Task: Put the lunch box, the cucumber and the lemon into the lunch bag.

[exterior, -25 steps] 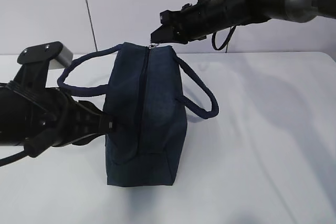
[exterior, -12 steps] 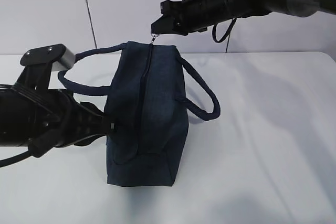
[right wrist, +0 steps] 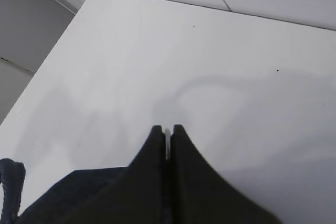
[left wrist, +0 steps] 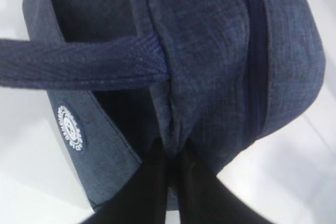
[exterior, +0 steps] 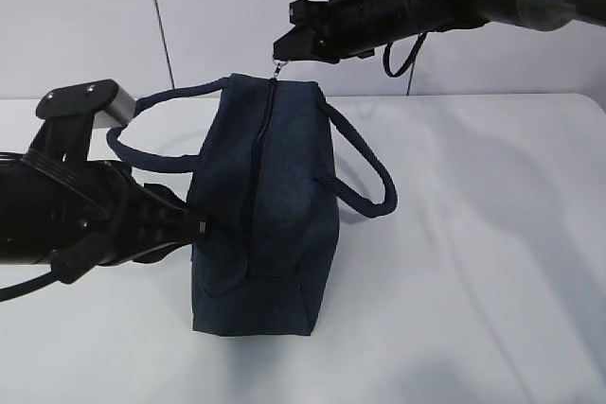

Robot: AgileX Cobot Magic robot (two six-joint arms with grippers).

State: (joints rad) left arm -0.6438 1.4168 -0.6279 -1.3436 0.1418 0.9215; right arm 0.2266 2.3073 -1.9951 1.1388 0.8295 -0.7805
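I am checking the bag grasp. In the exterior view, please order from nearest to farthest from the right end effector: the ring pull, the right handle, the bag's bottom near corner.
1. Ring pull: pinched in the right end effector, at the bag's far top end.
2. Right handle: on the bag's right side.
3. Bottom near corner: nearest the camera, on the table.

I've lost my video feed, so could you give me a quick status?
Left gripper pinching lunch bag fabric. Right gripper shut on ring pull. Zipper closed. Nothing in the way.
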